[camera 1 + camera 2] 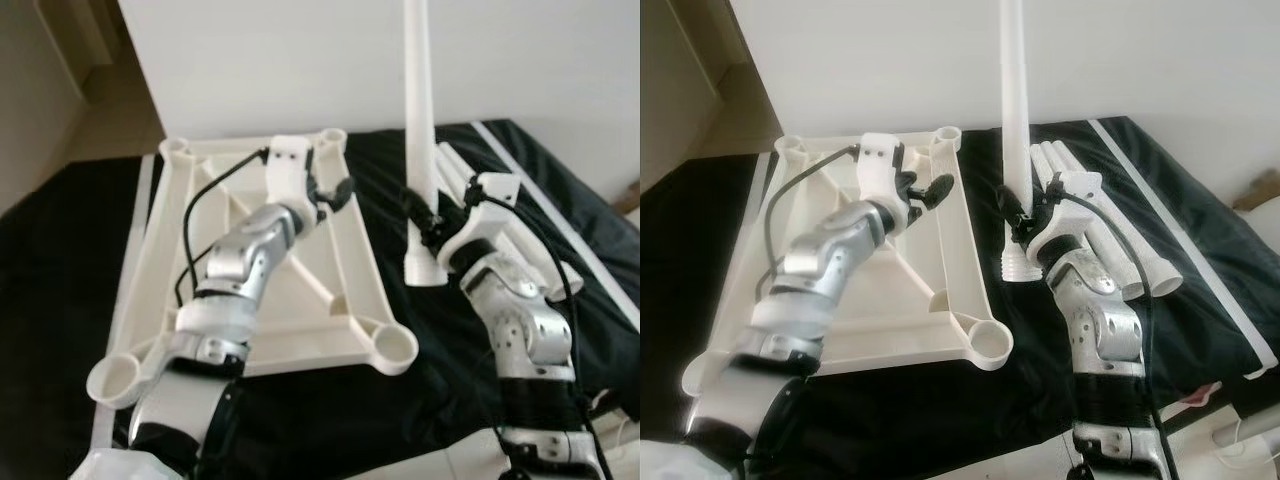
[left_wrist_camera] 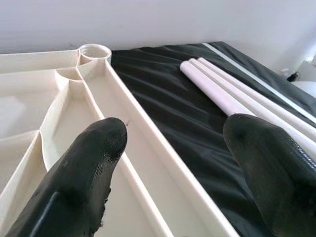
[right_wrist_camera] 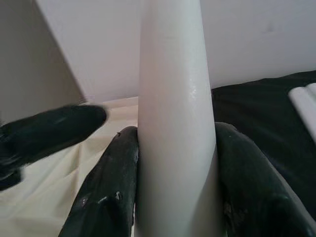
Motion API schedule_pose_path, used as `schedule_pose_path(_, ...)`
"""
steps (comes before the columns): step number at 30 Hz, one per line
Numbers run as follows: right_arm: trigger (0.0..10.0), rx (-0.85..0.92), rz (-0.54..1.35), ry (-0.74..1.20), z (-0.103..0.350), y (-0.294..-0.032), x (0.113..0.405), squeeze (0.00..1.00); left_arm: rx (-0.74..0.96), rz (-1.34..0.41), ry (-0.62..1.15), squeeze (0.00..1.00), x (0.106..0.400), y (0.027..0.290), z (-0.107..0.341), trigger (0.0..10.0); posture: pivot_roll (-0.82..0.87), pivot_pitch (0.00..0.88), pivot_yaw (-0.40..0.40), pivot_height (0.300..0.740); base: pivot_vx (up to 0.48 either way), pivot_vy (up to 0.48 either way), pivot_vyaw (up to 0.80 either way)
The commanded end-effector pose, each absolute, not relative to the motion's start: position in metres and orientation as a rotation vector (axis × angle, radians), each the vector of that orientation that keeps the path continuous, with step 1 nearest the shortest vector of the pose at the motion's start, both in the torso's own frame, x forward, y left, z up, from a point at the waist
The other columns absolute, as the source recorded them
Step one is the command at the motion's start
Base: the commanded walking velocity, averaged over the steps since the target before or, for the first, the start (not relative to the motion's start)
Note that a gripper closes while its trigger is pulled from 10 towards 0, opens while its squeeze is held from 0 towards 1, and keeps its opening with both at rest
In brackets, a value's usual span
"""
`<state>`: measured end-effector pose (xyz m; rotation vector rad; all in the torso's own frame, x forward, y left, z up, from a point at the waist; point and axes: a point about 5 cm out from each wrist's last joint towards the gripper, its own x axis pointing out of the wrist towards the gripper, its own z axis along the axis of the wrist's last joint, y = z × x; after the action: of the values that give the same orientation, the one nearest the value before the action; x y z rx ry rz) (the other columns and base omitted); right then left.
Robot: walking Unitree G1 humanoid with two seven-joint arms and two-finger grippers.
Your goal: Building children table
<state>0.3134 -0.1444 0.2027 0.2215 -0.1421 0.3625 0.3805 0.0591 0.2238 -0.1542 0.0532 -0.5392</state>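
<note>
Tabletop [image 1: 340,300]: one, cream plastic, lying underside up on a black sheet [image 1: 60,240], ribbed with diagonal braces, a round socket at each of four corners. Table leg [image 1: 420,150]: one, white, tapered tube, held upright, clamped near its wide lower end between the closed fingers of the right gripper [image 1: 432,222], just off the tabletop's edge. Spare legs [image 1: 1120,250]: three, white, lying side by side on the sheet behind the right gripper. Left gripper [image 1: 335,190]: fingers spread apart, holding nothing, hovering over the tabletop's rim
</note>
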Motion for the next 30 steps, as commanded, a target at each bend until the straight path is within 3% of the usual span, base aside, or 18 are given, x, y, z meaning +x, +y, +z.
schedule_pose_path(1, 10.0, 0.229, 0.457, -0.166, 0.201, -0.129, 0.303, 0.0, -0.107, -0.564, -0.012, 0.0, 0.387, 0.053, 0.24, 10.0, -0.06, 0.0, 0.009, 0.74, 0.0, 0.0, 0.0)
schedule_pose_path(9, 10.0, 0.282, 0.564, -0.187, 0.201, -0.108, 0.296, 0.0, -0.077, -0.732, -0.016, 0.0, 0.384, 0.029, 0.253, 10.0, -0.05, 0.0, 0.018, 0.74, 0.0, 0.0, 0.0)
schedule_pose_path(30, 10.0, 0.325, 0.613, -0.151, 0.195, -0.092, 0.295, 0.0, -0.11, -1.024, -0.127, 0.0, 0.362, -0.003, 0.283, 10.0, -0.04, 0.001, 0.015, 0.74, 0.0, 0.0, 0.0)
